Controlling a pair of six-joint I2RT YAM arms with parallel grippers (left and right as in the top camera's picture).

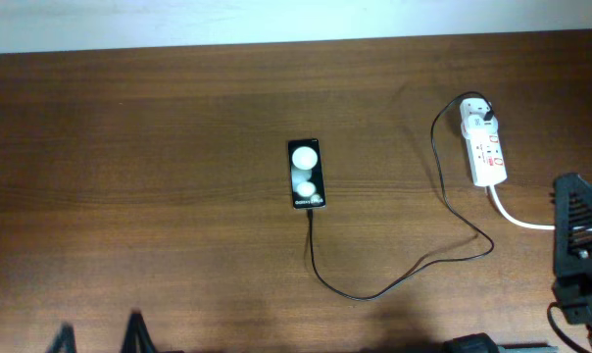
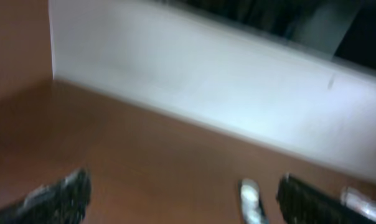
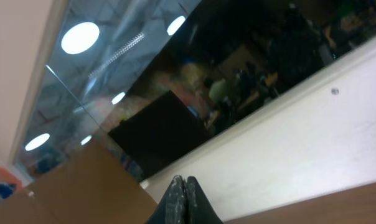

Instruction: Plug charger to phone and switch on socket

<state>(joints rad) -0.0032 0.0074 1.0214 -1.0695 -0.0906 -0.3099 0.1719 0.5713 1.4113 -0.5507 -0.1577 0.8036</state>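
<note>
Holding the left pincer (image 2: 182, 202) wide apart above the brown table (image 2: 144, 149), clamping nothing, with dark fingers (image 2: 60, 196) blurring at either side of the left wrist view. Pressing the right pincer (image 3: 185, 194) fully together on nothing, pointing it up at a white wall (image 3: 312, 143) and a dark window (image 3: 238, 68), away from the table.

Seeing, from overhead, the phone (image 1: 307, 174) lying flat and face up, well ahead of the left pincer and off to its right, and well apart to the left of the right arm (image 1: 580, 245). Showing two white round patches on its glossy face.

Tracing the charger (image 1: 365, 296) from the phone's near edge, touching it there, though not telling whether the tip is seated. Looping towards the near table edge, then bending away and rightwards, climbing to the plug adapter (image 1: 480, 114) on the socket (image 1: 487, 155).

Finding the socket lying just ahead of the right arm, slightly to its left, far to the right of the left pincer, with its white cord (image 1: 517, 218) running back beside that arm. Not telling whether its switch is on: too small.
</note>
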